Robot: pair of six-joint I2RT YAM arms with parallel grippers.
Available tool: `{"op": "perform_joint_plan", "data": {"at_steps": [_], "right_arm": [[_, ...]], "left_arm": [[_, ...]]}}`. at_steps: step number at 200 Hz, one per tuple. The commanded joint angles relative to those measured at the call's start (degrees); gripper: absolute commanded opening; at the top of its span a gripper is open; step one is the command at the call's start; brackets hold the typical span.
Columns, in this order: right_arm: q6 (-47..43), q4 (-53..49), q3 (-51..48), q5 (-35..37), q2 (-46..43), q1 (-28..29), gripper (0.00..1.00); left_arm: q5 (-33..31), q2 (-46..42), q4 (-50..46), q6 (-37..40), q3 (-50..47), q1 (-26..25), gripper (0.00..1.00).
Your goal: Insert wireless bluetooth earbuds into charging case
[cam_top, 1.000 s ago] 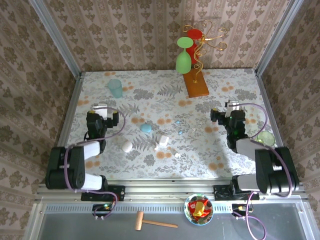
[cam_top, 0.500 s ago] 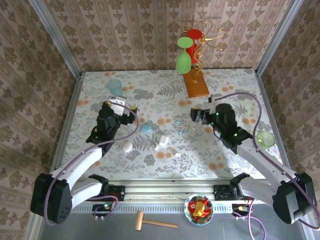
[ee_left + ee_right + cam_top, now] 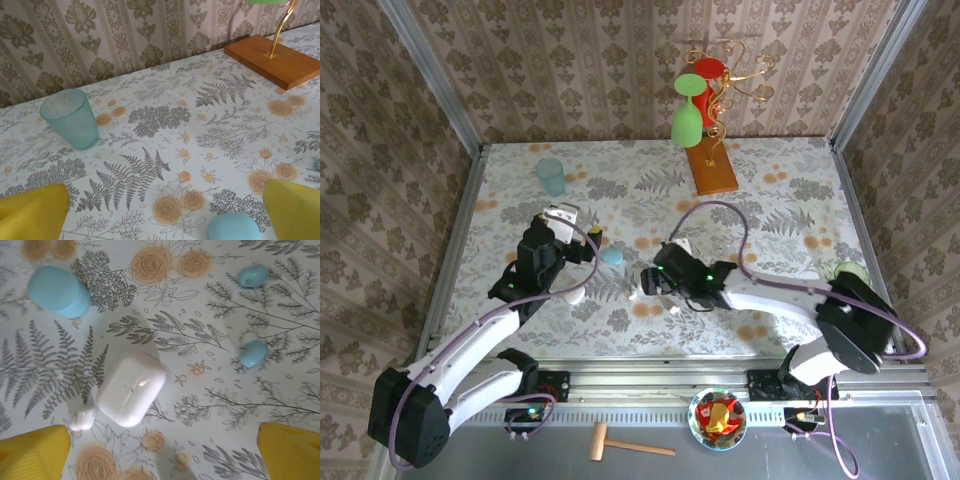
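— Inside the walled enclosure, what does the overhead view show?

— Surface [image 3: 790, 200]: a cloth printed with grey ferns and orange roses. It is closed in at the back and both sides by damask wallpaper [image 3: 570, 70]. At the rear stand a teal cup [image 3: 551, 176] and a wooden base [image 3: 712, 170]. The base carries a gold wire stand [image 3: 725, 85] with a red glass [image 3: 710, 70] and a green glass [image 3: 687, 112].

— And the jaws?

— Left jaws: spread wide, empty, touching nothing. In the left wrist view a blue case [image 3: 234, 227] lies on the cloth between the yellow fingertips [image 3: 32, 212]. Right jaws: likewise wide apart and empty. They hang above a white case [image 3: 131, 395], which lies ahead of the gap between their fingertips [image 3: 290, 450]. A second white case [image 3: 573, 293] lies beside the left arm.

— Where do the earbuds lie relative to the right jaws?

— White earbud [image 3: 81, 417]: on the cloth, just beside the white case's near corner and just ahead of the fingertip at the frame's lower left. Pale blue earbud [image 3: 252, 276]: far out on the opposite side, well apart from both fingertips. Second pale blue earbud [image 3: 252, 354]: nearer, between the first and the other fingertip, and apart from the white case. All three lie loose on the cloth, outside the cases.
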Motion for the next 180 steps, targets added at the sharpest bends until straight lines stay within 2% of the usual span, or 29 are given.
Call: {"op": "perform_joint_plan", "data": {"at_steps": [1, 20, 48, 84, 97, 138, 160, 180], "right_arm": [[5.4, -8.5, 7.9, 8.0, 6.3, 2.2, 0.95], [6.7, -9.2, 11.1, 8.1, 11.0, 3.1, 0.88], [7.9, -9.6, 13.8, 8.1, 15.7, 3.6, 0.84], [7.1, -12.0, 16.3, 8.9, 18.8, 3.5, 0.74], [6.3, -12.9, 17.1, 8.8, 19.7, 3.5, 0.74], [4.7, -15.3, 17.7, 8.0, 20.3, 3.1, 0.71], [4.4, -17.0, 16.2, 10.0, 18.9, 3.0, 0.65], [2.6, -14.6, 13.4, 8.3, 17.4, 2.8, 0.60]], "left_arm": [[-2.9, -0.6, -3.0, -1.3, -0.9, -0.2, 1.00], [-3.2, -0.8, -3.6, -1.0, -1.1, -0.2, 1.00], [-3.5, -1.5, -3.7, -1.2, -1.6, -0.3, 1.00], [-3.4, -1.9, -3.4, -1.5, -2.1, -0.3, 1.00], [-3.4, -1.6, -3.1, -1.4, -2.3, -0.3, 1.00], [-2.5, -0.9, -2.9, -1.7, -2.2, -0.3, 1.00], [-2.4, -1.0, -3.3, -1.2, -1.8, -0.3, 1.00], [-2.5, -1.0, -3.2, -0.9, -2.0, -0.3, 1.00]]}}
